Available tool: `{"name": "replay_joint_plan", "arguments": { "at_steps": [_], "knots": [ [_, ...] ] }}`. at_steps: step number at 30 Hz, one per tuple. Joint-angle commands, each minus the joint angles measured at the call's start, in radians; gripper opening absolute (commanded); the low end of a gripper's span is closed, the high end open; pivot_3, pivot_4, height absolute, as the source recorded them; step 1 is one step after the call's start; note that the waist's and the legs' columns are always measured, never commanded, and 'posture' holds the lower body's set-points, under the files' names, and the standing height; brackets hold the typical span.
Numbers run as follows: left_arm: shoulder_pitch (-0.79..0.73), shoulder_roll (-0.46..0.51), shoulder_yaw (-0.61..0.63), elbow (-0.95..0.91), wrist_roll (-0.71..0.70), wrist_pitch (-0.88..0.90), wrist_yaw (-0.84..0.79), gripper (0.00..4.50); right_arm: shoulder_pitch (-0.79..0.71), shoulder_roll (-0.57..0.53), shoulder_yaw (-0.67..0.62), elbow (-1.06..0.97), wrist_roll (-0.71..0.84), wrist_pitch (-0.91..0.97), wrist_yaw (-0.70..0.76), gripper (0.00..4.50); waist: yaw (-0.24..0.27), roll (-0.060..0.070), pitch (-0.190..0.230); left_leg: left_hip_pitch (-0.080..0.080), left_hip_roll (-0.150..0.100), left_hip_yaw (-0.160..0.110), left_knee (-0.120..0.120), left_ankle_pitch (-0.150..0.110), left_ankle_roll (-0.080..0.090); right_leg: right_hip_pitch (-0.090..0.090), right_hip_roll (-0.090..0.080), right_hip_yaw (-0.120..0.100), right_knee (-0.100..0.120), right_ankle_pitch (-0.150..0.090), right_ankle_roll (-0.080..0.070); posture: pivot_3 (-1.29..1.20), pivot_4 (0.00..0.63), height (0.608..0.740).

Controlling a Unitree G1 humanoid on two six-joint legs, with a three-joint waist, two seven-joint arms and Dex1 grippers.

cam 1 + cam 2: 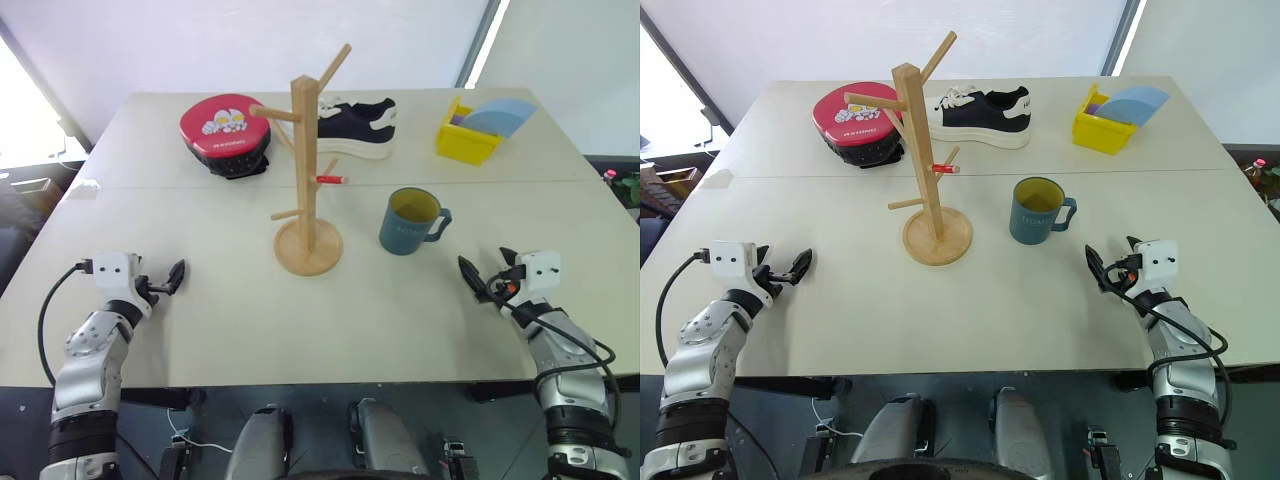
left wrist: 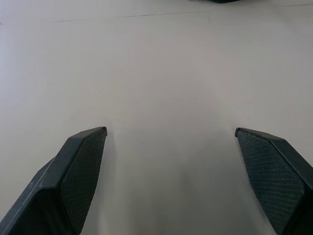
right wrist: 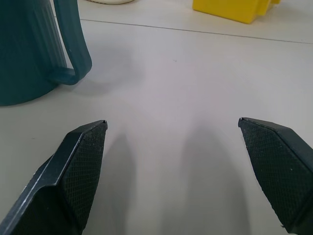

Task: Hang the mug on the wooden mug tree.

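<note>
The teal-blue mug (image 1: 410,222) stands upright on the table, right of centre, its yellow-olive inside showing and its loop handle turned to the right. Just left of it rises the wooden mug tree (image 1: 305,160), a light post on a round base with angled pegs, one tipped red. My right gripper (image 1: 475,275) hovers low near the table's front right, open and empty, a short way in front and to the right of the mug. In the right wrist view the mug (image 3: 24,58) and its handle sit ahead of the open gripper (image 3: 172,121). My left gripper (image 1: 172,277) is open and empty at the front left.
At the back of the cream table (image 1: 300,330) lie a round red case (image 1: 228,128) with cartoon figures, a black-and-white sneaker (image 1: 358,125), and a yellow bin (image 1: 468,138) holding a pale blue piece. A seam crosses the table behind the tree.
</note>
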Motion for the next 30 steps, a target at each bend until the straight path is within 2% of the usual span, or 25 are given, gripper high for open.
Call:
{"name": "replay_joint_plan", "arguments": {
  "at_steps": [1,13,18,23,25,27,30],
  "knots": [
    [0.013,0.001,0.01,-0.012,0.0,-0.003,-0.003,4.5,-0.014,-0.014,-0.006,-0.017,0.003,-0.018,0.003,4.46,0.0,0.0,0.0,0.0,0.0,0.0,0.0,0.0,0.0,0.0,0.0,0.0,0.0,0.0,0.0,0.0,0.15,0.735],
    [0.016,-0.007,0.013,-0.013,0.006,-0.01,0.013,4.5,-0.017,-0.023,-0.008,-0.019,0.004,-0.015,0.014,4.46,0.001,0.0,0.0,0.0,0.0,0.0,0.0,0.0,0.0,0.0,0.0,0.0,0.0,0.0,0.0,0.0,0.15,0.735],
    [0.08,0.005,-0.02,-0.149,-0.055,0.004,-0.106,4.5,-0.019,-0.004,0.016,-0.048,0.007,-0.004,0.029,4.46,-0.001,0.0,0.0,-0.001,0.0,0.0,-0.001,0.0,0.0,-0.001,-0.001,0.0,-0.001,0.0,0.0,0.0,0.15,0.735],
    [0.188,0.034,-0.106,-0.367,-0.176,0.09,-0.293,4.5,-0.015,0.018,0.037,-0.102,0.028,0.012,0.041,4.46,0.001,0.001,0.0,-0.001,0.0,0.0,-0.005,0.0,0.0,-0.002,-0.001,0.0,-0.004,0.0,-0.001,0.0,0.15,0.735],
    [0.198,0.059,-0.199,-0.473,-0.196,0.131,-0.363,4.5,-0.013,0.033,0.056,-0.129,0.029,0.018,0.038,4.46,0.004,0.001,0.0,-0.001,0.0,0.0,-0.007,0.0,0.0,-0.002,-0.002,0.0,-0.006,-0.001,-0.001,0.0,0.15,0.735],
    [0.192,0.08,-0.26,-0.533,-0.194,0.15,-0.399,4.5,-0.015,0.042,0.066,-0.142,0.026,0.021,0.033,4.46,0.003,0.001,0.0,-0.001,0.0,0.0,-0.009,0.0,0.0,-0.001,-0.002,0.0,-0.007,-0.001,-0.001,0.0,0.15,0.735],
    [0.1,0.075,-0.389,-0.636,-0.21,0.209,-0.432,4.5,-0.041,0.058,0.057,-0.131,0.019,0.007,-0.002,4.46,0.002,0.004,0.0,-0.001,0.0,0.001,-0.011,0.0,0.0,-0.001,-0.002,0.0,-0.01,0.0,-0.001,0.0,0.15,0.735]
  ]
}}
